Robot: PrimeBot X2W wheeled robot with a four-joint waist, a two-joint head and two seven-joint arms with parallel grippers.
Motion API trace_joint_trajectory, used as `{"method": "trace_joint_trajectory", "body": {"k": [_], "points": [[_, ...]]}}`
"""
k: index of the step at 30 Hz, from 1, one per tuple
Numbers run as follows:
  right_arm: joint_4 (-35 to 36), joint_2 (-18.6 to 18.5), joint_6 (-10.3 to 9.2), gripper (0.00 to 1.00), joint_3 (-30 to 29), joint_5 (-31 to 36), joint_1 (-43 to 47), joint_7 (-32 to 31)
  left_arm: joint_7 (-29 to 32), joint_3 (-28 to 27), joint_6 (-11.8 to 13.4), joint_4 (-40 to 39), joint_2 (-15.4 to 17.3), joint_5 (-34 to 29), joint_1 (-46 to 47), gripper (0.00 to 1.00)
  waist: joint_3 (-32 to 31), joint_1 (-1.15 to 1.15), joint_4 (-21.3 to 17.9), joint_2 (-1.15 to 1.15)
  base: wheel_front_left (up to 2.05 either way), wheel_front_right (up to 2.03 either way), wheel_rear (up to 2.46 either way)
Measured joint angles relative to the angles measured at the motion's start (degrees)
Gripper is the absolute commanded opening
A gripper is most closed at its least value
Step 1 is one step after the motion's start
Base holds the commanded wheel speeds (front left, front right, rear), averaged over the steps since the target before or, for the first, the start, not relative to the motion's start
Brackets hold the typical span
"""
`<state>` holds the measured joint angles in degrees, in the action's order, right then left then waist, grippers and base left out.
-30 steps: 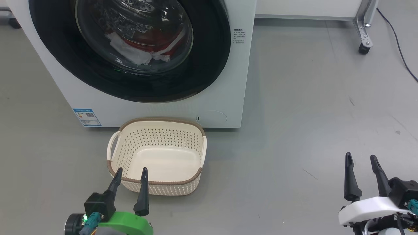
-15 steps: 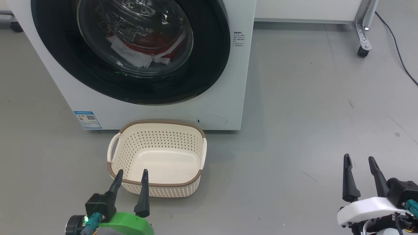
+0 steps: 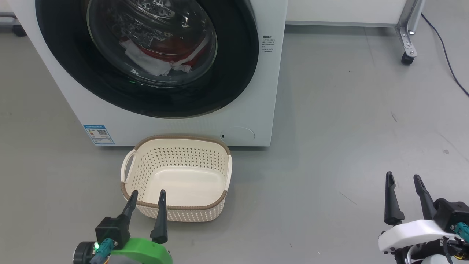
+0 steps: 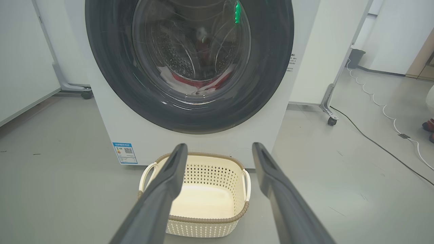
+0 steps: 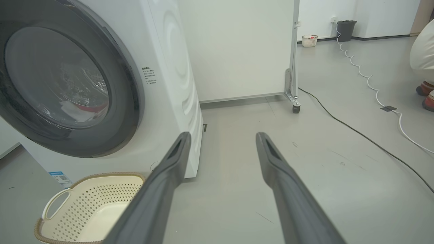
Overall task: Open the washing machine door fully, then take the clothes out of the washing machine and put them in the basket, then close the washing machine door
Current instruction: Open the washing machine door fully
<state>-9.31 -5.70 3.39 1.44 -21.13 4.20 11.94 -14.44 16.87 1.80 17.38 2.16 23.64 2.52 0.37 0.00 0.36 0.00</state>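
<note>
The left gripper stands wide open with nothing between its two dark fingers. It points away from the robot, its tips just over the near rim of the basket as seen from the head. The right gripper is just as wide open and holds nothing, well off to the right over bare grey floor.

The basket sits on the floor just in front of the washing machine, its long side along the machine's front and its pale bottom in plain sight. Beyond it the door lies flush against the machine's front, closed. Through its glass the clothes show in the drum, red with some white. A small blue label is stuck low on the machine's left. Far right stand a wheeled metal leg and a dark cable.
</note>
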Motion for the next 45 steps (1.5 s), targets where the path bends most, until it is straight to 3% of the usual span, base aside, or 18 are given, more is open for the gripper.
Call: {"method": "trace_joint_trajectory", "body": {"k": [12, 14, 15, 16, 26, 38, 45], "points": [[-0.34, -0.02, 0.01, 1.00, -0.01, -0.01, -0.14, 0.08, 0.00, 0.02, 0.42, -0.01, 0.00, 0.05, 0.10, 1.00, 0.31, 0.00, 0.09, 0.00, 0.00, 0.00, 0.00], [-0.40, -0.02, 0.02, 0.96, -0.01, -0.08, -0.15, 0.08, 0.00, 0.02, 0.42, -0.01, 0.00, 0.07, 0.14, 1.00, 0.35, 0.00, 0.12, 0.00, 0.00, 0.00, 0.00], [-0.42, -0.02, 0.04, 0.13, 0.00, -0.29, -0.16, 0.08, 0.00, 0.03, 0.42, -0.01, 0.00, 0.07, 0.16, 1.00, 0.39, 0.00, 0.17, 0.00, 0.00, 0.00, 0.00], [-0.42, -0.02, 0.04, 0.00, 0.00, -0.30, -0.18, 0.14, 0.00, 0.03, 0.43, -0.01, 0.00, 0.07, 0.17, 1.00, 0.42, 0.00, 0.20, 0.00, 0.00, 0.00, 0.00], [0.36, 0.66, 0.63, 0.00, -2.11, -5.12, -1.47, 0.31, 0.00, 0.76, 0.43, -0.80, 0.01, 0.53, 1.37, 1.00, 2.23, 0.00, 0.73, 0.00, 0.00, 0.00, 0.00], [1.27, 2.92, 1.86, 0.00, -9.12, -26.28, -9.30, -4.54, 0.00, 1.99, 0.42, -1.62, 0.01, 0.53, 3.67, 1.00, 6.20, 0.00, 2.43, 0.00, 0.00, 0.00, 0.00], [2.43, 2.52, 1.72, 0.00, -13.00, -32.57, -15.90, -8.94, 0.00, 3.10, 0.42, -2.18, 0.01, 0.55, 4.99, 1.00, 9.08, 0.00, 3.61, 0.00, 0.00, 0.00, 0.00]]}}
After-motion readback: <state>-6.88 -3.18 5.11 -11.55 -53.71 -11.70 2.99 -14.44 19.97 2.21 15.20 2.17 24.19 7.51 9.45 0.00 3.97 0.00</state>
